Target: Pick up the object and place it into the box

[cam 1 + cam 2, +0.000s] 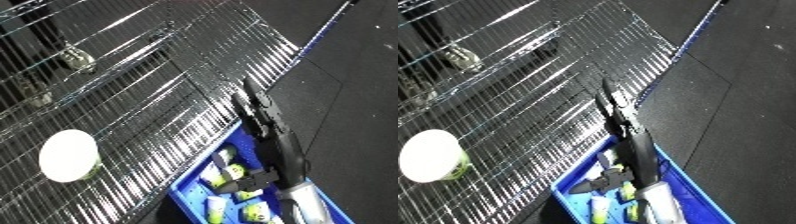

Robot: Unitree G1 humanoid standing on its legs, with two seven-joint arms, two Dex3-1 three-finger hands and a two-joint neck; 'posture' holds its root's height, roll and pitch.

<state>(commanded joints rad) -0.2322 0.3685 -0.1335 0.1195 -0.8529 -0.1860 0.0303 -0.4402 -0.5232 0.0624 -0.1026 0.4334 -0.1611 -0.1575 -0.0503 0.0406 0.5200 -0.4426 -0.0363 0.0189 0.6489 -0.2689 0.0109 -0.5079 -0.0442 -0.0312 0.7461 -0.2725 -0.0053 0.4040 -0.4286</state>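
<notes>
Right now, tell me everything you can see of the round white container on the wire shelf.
The white container is a round tub or cup with a wide, plain white top and a yellow-green band along its lower side. It looks like plastic or coated paper. It rests alone on the wire shelf, near the view's left edge, and nothing else touches it. The right hand, fingers straight, reaches over the shelf edge well away from it, above the blue bin.

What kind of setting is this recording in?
Probably a storeroom or shop mock-up: a wire rack shelf holding a white cup, a blue bin of similar cups beside it, and a dark floor.
</notes>
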